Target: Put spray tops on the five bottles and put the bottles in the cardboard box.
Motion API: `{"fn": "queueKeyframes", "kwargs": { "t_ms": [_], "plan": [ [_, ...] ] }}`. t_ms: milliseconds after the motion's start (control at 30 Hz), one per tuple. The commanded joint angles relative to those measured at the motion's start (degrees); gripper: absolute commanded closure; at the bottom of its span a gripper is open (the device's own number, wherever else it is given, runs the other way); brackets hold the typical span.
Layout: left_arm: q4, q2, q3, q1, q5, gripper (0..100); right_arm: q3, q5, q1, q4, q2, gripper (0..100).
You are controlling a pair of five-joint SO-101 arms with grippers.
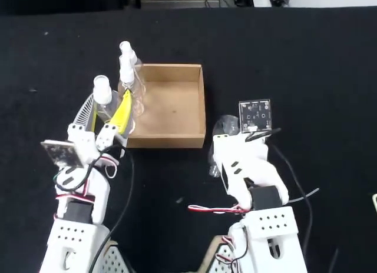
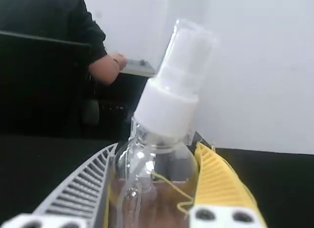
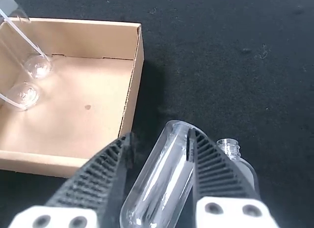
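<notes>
Black cloth covers the table [image 1: 306, 61]; two bottles [image 3: 24, 93] stand in the cardboard box [image 1: 203, 102]. Boxing a third seems in hand: the left gripper [image 2: 156, 159] fingers clamp a capped bottle [image 2: 167, 100] beside the box wall, which needs lifting over and lowering inside. The right gripper [image 3: 159, 139] fingers hover over a clear bottle [image 3: 157, 184].

open cardboard box [image 1: 177, 111] set on the black counter, two clear bottles [image 1: 136, 86] with white tops stood inside at one wall, third bottle [image 2: 147, 179] with white spray top [image 2: 169, 90] held in the left pincer [image 2: 154, 154], topless bottle [image 3: 159, 179] lying below the right pincer [image 3: 159, 139], uncapped bottle [image 3: 230, 148] beside it
</notes>
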Motion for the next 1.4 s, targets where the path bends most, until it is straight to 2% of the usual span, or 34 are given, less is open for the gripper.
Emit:
{"fn": "queueKeyframes", "kwargs": {
  "t_ms": [0, 133, 300, 367, 1200, 1367],
  "plan": [
    [0.18, 5.27, -5.85, 0.92, -0.26, 97, -1.63, 0.18, 0.97, -1.67, -1.45, 83.9],
    [-2.81, 11.16, -7.25, 1.01, -0.26, 97, -1.63, 0.26, 0.97, -1.67, -1.45, 83.9],
    [-20.75, 17.58, -2.42, 0.84, -0.62, 97, -1.63, 0.44, 0.97, -1.67, -1.45, 83.9],
    [-23.82, 20.04, -1.54, 0.92, -0.62, 97, -1.63, 0.44, 0.97, -1.67, -1.45, 83.9],
    [-24.26, 40.79, -13.14, 0.92, -0.62, 97, -1.8, 0.53, 0.79, -1.67, -1.45, 83.8],
    [-32.09, 43.96, -11.74, 0.75, -0.7, 97, -1.8, 0.53, 0.88, -1.67, -1.45, 83.8]
  ]
}}
